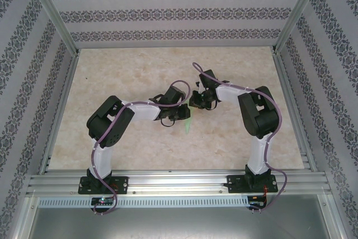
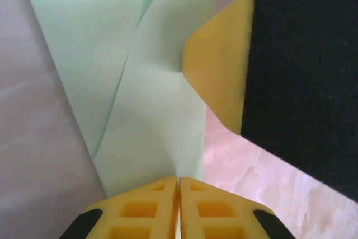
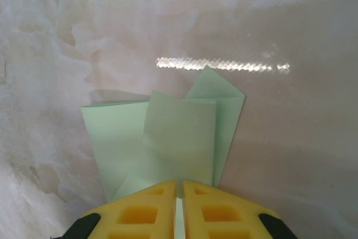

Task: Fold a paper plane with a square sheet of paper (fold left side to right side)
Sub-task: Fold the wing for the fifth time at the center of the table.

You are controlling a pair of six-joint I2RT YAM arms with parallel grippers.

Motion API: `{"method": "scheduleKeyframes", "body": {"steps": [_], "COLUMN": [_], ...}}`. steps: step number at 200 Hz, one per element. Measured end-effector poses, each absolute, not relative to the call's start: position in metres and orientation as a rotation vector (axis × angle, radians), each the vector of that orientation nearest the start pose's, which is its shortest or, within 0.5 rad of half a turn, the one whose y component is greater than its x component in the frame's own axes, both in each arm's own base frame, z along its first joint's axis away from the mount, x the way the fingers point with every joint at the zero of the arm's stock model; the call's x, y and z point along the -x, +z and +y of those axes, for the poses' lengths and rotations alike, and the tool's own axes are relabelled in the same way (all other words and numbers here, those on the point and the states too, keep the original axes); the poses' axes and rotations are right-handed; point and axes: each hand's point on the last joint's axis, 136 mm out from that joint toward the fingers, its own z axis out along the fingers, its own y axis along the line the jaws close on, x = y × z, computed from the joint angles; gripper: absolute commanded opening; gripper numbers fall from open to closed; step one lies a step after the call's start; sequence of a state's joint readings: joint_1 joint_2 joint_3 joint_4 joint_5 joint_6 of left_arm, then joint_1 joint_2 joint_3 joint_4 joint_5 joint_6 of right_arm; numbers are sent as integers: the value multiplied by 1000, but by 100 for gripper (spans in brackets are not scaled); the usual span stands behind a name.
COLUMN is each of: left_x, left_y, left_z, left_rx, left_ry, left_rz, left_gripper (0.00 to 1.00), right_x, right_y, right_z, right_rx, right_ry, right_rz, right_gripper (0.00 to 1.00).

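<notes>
Left wrist cam: my L gripper (image 2: 178, 182) & R gripper (image 3: 179, 184) both clamped on paper (image 2: 151, 110). Imo get edges aligned b4 creasing.

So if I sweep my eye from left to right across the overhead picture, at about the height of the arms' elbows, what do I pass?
patterned left wall → left arm → folded mint-green paper → right arm → patterned right wall
</notes>
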State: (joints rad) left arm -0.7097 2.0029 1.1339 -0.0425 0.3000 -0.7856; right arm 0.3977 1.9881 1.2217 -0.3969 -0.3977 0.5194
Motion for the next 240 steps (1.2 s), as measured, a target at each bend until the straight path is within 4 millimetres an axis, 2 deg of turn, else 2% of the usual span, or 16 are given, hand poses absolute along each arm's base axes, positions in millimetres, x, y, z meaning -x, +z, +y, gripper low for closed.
{"method": "scheduleKeyframes", "body": {"steps": [144, 202, 240], "left_x": [-332, -333, -333], "left_y": [16, 16, 16], "left_z": [-352, -353, -353], "left_rx": [-42, -43, -43], "left_ry": [-935, -932, -933], "left_rz": [2682, 2672, 2670], "left_gripper": [11, 11, 11], "right_x": [-388, -403, -423], "right_y": [13, 14, 15], "right_z": [226, 221, 209], "right_rx": [-67, -96, -134], "right_ry": [831, 838, 798], "right_rz": [2927, 2913, 2874], "right_gripper": [13, 13, 13]}}
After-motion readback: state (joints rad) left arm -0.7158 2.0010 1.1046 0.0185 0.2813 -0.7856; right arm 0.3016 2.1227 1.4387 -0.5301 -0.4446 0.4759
